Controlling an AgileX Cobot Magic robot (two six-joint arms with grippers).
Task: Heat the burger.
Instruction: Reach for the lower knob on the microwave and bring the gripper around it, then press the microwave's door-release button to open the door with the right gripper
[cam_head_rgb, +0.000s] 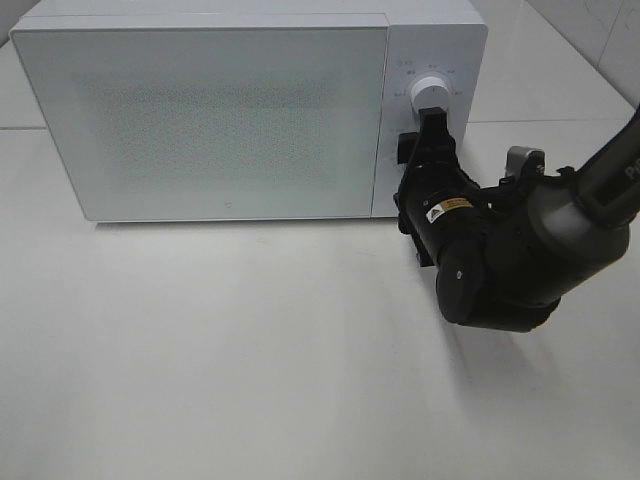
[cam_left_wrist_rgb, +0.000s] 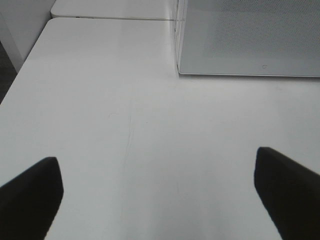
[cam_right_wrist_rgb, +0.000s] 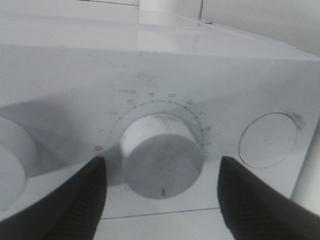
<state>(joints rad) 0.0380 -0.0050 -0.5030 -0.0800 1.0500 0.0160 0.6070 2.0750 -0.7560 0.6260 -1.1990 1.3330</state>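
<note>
At the microwave (cam_head_rgb: 425, 35), right fingers (cam_right_wrist_rgb: 80, 200) are spread open either side of the timer dial (cam_right_wrist_rgb: 160, 162), w/ a gap shown at each side & nothing gripped. Over the bench (cam_head_rgb: 250, 350), left fingers (cam_left_wrist_rgb: 30, 192) are held wide open, empty, near the oven's front corner. The frosted door (cam_head_rgb: 210, 115) is shut; the burger isn't seen in any view, so its whereabouts can't be told.
</note>
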